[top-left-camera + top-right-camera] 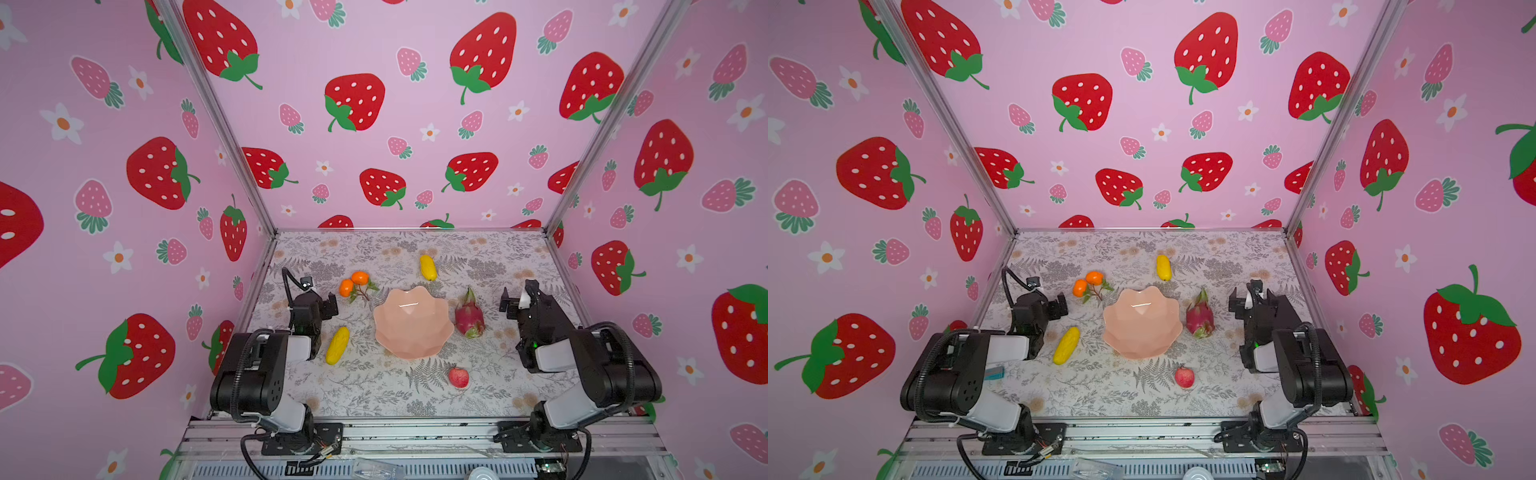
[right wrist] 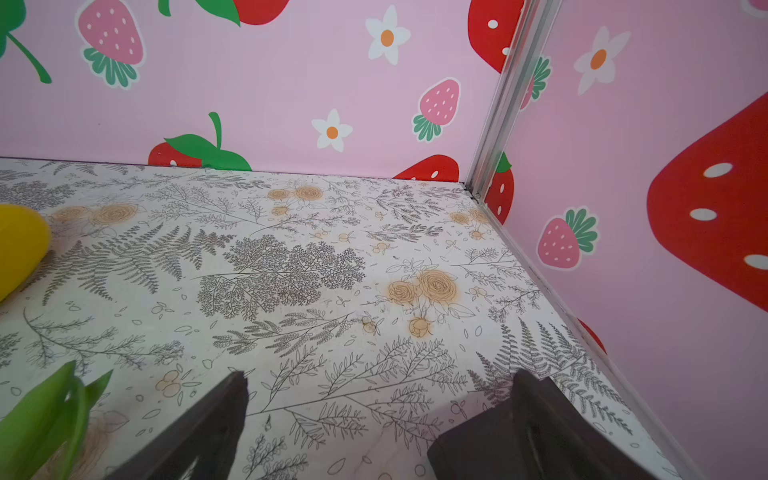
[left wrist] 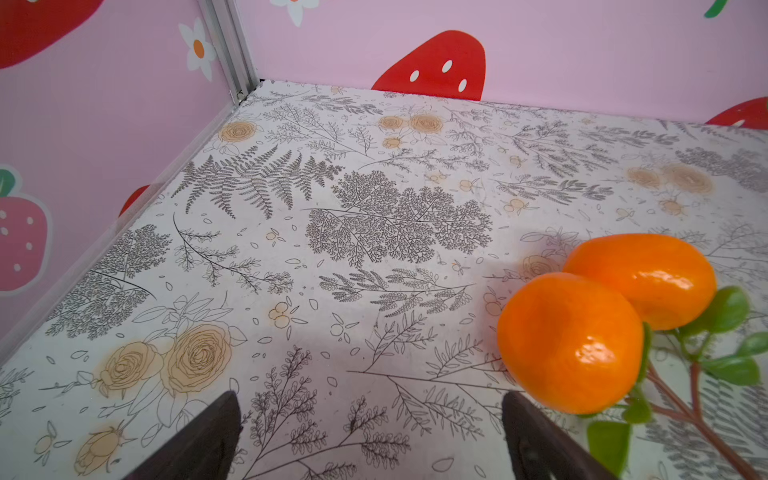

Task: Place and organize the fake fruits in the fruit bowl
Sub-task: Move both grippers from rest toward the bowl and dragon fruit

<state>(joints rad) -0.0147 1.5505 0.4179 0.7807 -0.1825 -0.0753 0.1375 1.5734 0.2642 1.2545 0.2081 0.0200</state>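
Note:
The salmon-pink fruit bowl (image 1: 412,322) (image 1: 1142,322) stands empty mid-table. Around it lie the fake fruits: two oranges on a leafy stem (image 1: 353,282) (image 1: 1088,283) (image 3: 602,324) back left, a yellow bumpy fruit (image 1: 428,267) (image 1: 1163,267) (image 2: 16,245) behind, another (image 1: 337,345) (image 1: 1066,345) front left, a magenta dragon fruit (image 1: 469,316) (image 1: 1200,316) right, its green tips (image 2: 45,415) in the right wrist view, and a small red-pink apple (image 1: 458,377) (image 1: 1184,377) in front. My left gripper (image 1: 330,305) (image 1: 1061,307) (image 3: 370,419) is open beside the oranges. My right gripper (image 1: 509,303) (image 1: 1237,303) (image 2: 380,399) is open, right of the dragon fruit.
Pink strawberry-print walls close the table on three sides, with aluminium corner posts (image 1: 266,216) (image 1: 552,216). A metal rail (image 1: 415,432) runs along the front edge at the arm bases. The tabletop (image 1: 374,390) has a grey leaf print.

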